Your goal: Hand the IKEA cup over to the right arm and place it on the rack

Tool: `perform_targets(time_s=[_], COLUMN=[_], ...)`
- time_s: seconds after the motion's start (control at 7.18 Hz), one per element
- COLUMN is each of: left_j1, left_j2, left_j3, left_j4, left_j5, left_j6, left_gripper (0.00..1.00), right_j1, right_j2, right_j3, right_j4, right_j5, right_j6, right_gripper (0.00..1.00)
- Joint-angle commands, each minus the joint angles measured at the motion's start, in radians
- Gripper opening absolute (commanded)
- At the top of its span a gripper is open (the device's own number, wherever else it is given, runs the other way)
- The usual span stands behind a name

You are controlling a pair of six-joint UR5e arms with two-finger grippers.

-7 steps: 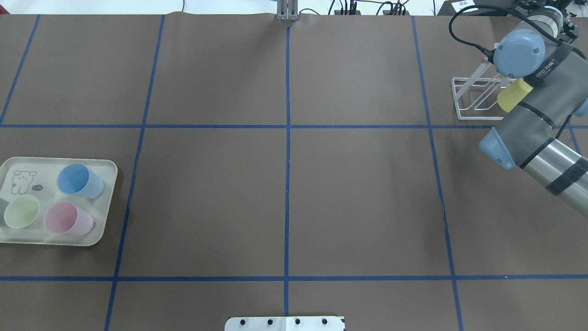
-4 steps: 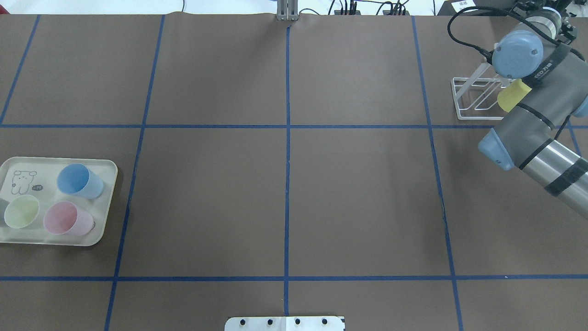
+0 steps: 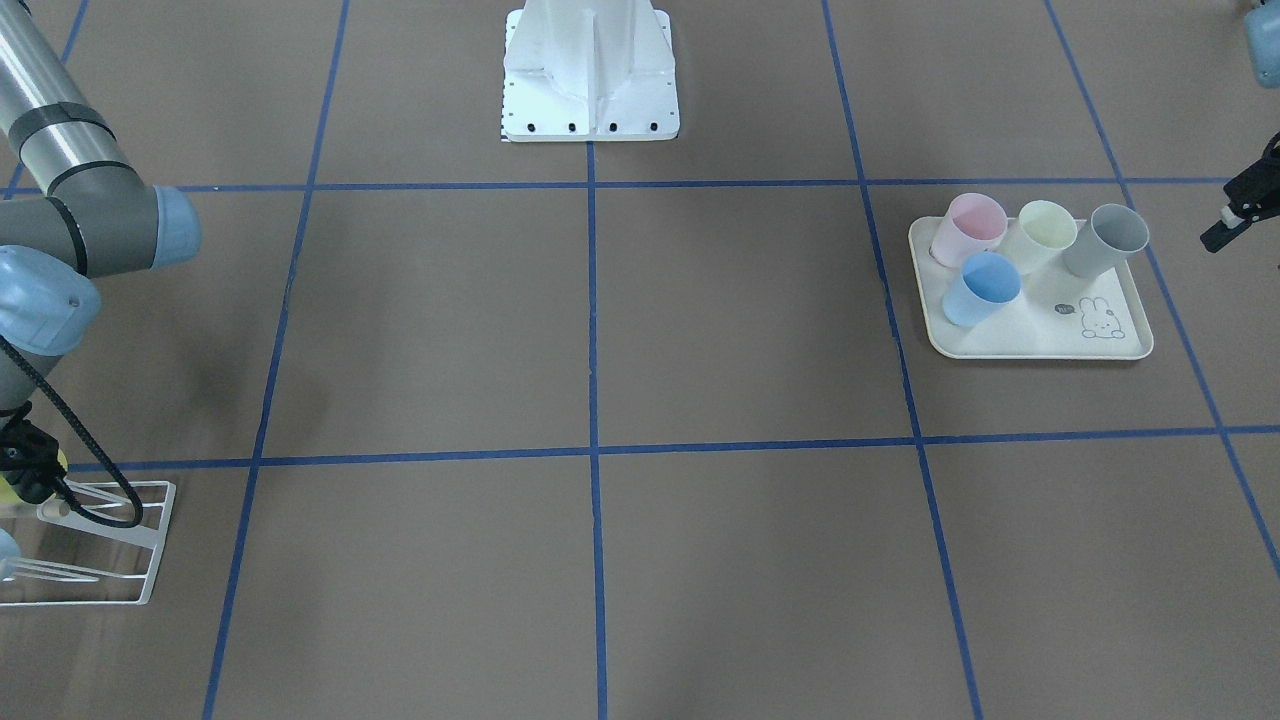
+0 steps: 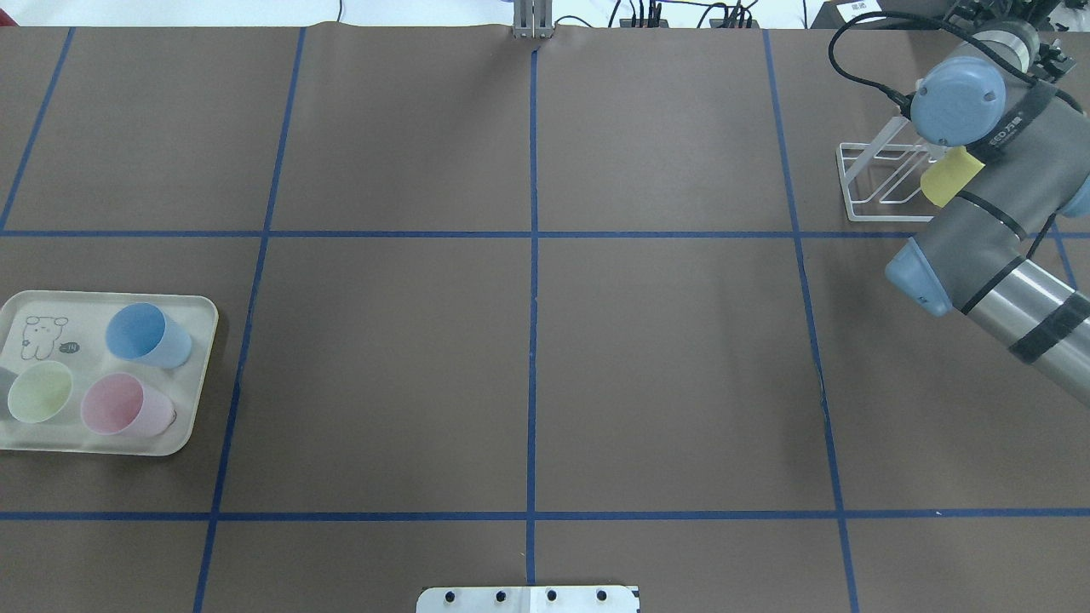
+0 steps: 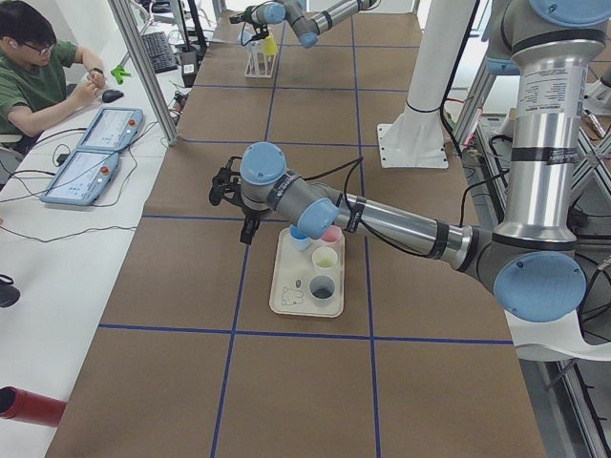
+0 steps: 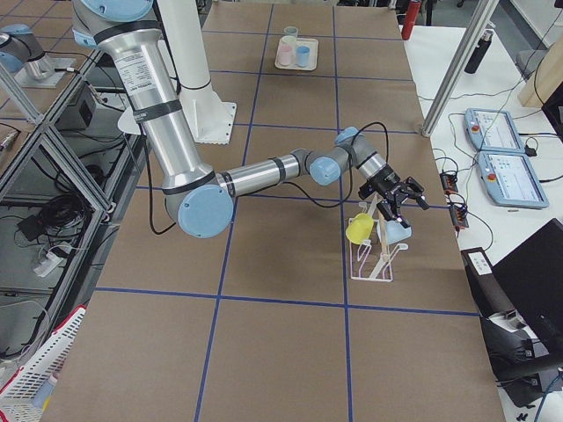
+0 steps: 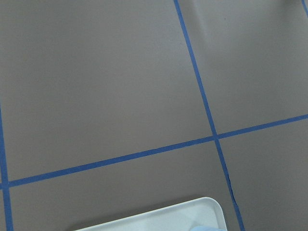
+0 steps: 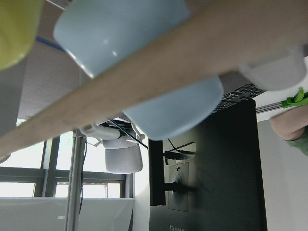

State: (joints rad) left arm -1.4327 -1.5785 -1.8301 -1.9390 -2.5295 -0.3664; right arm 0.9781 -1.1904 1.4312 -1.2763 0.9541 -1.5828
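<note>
blue cup and yellow cup on rack | right arm beside

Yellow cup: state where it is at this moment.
At the upper right of the overhead view, the yellow cup sits on the rack, partly under the right arm. The exterior right view shows a light-blue cup beside it.

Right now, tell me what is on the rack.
A yellow cup and a light-blue cup sit on the rack. From overhead, the right arm covers the light-blue cup.
</note>
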Motion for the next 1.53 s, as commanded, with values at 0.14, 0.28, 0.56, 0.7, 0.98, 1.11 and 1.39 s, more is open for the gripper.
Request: perform_targets(time_s=[0.14, 0.28, 0.56, 0.7, 0.98, 1.11, 1.39], left_j1=[0.002, 0.002, 0.0, 0.0, 0.003, 0.003, 0.003], left_j2=[-0.003, -0.003, 0.003, 0.006, 0.006, 0.006, 0.008], left_j3=[0.002, 0.003, 0.002, -0.001, -0.011, -0.012, -0.012], left_j4=[0.0, 0.0, -0.003, -0.006, -0.008, -0.011, -0.017], left_j5=[0.0, 0.003, 0.011, 0.014, 0.066, 0.061, 0.052], left_j6=[0.0, 0.001, 0.003, 0.006, 0.009, 0.008, 0.001], left_gripper=[1.0, 1.0, 1.0, 1.0, 1.0, 1.0, 1.0], right_j1=[-0.001, 0.001, 0.013, 0.033, 0.063, 0.079, 0.088], right_j2=[0.008, 0.015, 0.02, 0.02, 0.009, 0.003, -0.017], right_j3=[0.005, 0.017, 0.078, 0.11, 0.17, 0.222, 0.291], right_j4=[0.0, 0.0, -0.005, -0.008, -0.014, -0.017, -0.017], right_j5=[0.0, 0.003, 0.079, 0.159, 0.318, 0.389, 0.544], right_j6=[0.013, 0.02, 0.139, 0.214, 0.408, 0.5, 0.781], right_gripper=[0.99, 0.99, 0.99, 0.99, 0.99, 0.99, 0.99])
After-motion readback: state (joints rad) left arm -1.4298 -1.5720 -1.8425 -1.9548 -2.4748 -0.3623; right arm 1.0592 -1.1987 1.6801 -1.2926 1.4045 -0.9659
